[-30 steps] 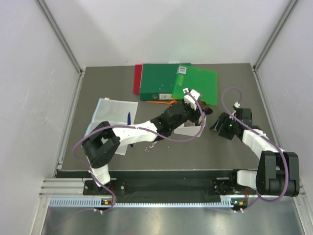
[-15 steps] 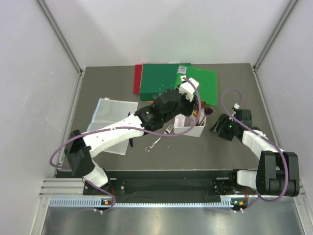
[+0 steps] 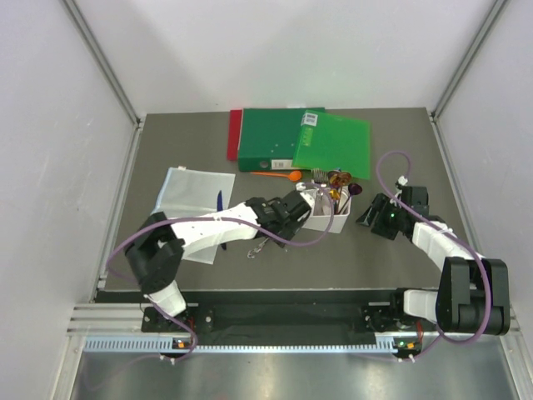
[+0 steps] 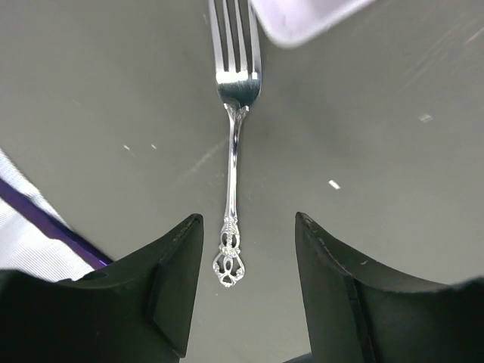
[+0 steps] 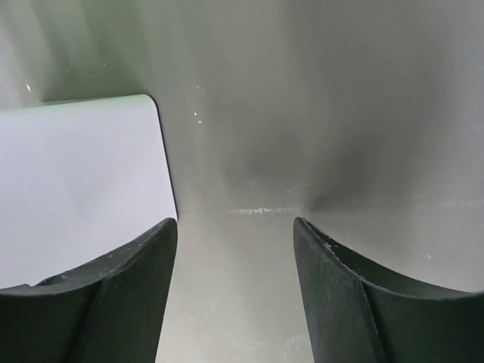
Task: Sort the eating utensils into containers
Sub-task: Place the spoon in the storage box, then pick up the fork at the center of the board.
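Over silver fork (image 4: 233, 166), left hand (image 4: 247, 227) agape, empty

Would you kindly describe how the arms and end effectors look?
The left arm and right arm have white shells and black joints, each trailed by a purple cable. A green light glows on the right wrist. The left end effector and right end effector have broad matte black fingers.

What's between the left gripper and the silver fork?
Nothing. The left wrist view shows the silver fork, handle end within the gap of the open left gripper, on bare table.
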`<move>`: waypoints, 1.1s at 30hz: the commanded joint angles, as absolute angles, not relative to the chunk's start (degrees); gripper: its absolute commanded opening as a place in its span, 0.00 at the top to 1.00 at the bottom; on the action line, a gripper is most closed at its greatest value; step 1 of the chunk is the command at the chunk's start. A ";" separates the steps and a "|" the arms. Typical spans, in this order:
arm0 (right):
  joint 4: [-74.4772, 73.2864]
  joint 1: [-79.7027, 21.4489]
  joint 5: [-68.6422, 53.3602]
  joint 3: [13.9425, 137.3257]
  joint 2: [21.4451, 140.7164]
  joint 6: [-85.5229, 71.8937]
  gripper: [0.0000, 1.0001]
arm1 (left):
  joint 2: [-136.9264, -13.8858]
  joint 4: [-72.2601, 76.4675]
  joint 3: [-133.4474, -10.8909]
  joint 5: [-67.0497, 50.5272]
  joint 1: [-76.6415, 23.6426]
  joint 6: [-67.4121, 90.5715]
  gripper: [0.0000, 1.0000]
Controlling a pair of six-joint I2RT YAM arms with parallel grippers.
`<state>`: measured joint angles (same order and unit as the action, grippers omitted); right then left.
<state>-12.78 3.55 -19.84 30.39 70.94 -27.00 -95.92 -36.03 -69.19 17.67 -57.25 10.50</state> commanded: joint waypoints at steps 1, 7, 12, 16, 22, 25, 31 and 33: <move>-10.20 4.57 -20.74 29.80 69.18 -26.54 0.37 | -97.82 -34.11 -67.33 17.50 -55.73 10.29 0.43; -11.16 4.57 -20.04 29.00 68.29 -26.02 0.37 | -100.28 -27.51 -65.04 15.12 -51.52 8.62 0.44; -11.07 4.57 -20.04 29.35 68.82 -26.19 0.37 | -102.57 -26.11 -65.92 10.13 -49.22 8.00 0.44; -11.25 4.57 -20.39 30.14 69.17 -26.19 0.37 | -103.36 -25.93 -65.83 7.30 -48.34 8.00 0.45; -11.43 4.57 -20.21 30.50 69.17 -26.10 0.37 | -105.11 -27.07 -66.36 3.17 -48.25 7.21 0.48; -11.43 4.57 -20.39 30.41 69.34 -26.02 0.37 | -107.22 -28.21 -67.32 1.68 -48.25 6.94 0.54; -10.64 4.57 -20.48 29.88 68.82 -26.80 0.37 | -111.62 -31.90 -69.26 -3.86 -47.99 5.80 0.74; -10.28 4.57 -20.65 29.71 68.56 -27.07 0.37 | -112.67 -32.86 -69.43 -4.13 -47.55 5.71 0.83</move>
